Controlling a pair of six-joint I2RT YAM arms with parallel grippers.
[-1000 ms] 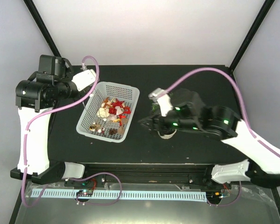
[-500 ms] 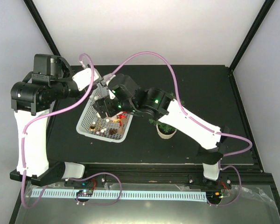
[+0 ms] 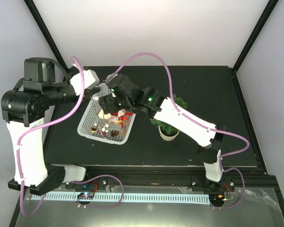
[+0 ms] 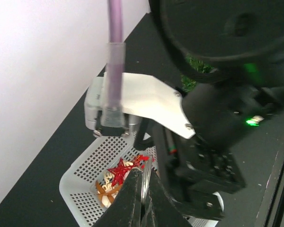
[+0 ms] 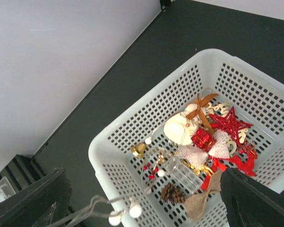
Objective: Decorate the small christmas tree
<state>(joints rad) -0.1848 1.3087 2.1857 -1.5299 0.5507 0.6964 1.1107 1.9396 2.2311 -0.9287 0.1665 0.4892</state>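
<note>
Item 1, right jaws (image 5: 143,176): spread wide, nothing between them. The two dark fingers (image 5: 31,201) show only at the lower corners of the right wrist view. My right arm reaches across from its base and hangs over the white mesh basket (image 3: 84,128).

Item 2, left jaws (image 4: 143,190): drawn together to a thin slit. A pale, thin loop shows at that slit, clamped there. These jaws hang above the far left corner of the basket, just beside the right arm's dark wrist.

Item 3, the small christmas tree (image 3: 166,122): upright in its whitish pot (image 3: 169,135) on the black surface (image 3: 203,80), to the right of the basket and apart from it. My right forearm crosses over its far side. Neither pair of jaws touches it, and I see no ornament on the branches that show.

Item 4, in and over the basket, right wrist view:
- a red star (image 5: 229,124)
- a small red gift box (image 5: 203,138)
- a cream round ornament (image 5: 180,131) with a brown bow above it
- a gold bell (image 5: 138,150)
- a pine cone (image 5: 173,193)
- a wire sprig with white beads (image 5: 114,216), hanging from the left jaws over the basket

All but the sprig rest loose in one heap towards the basket's middle.
</note>
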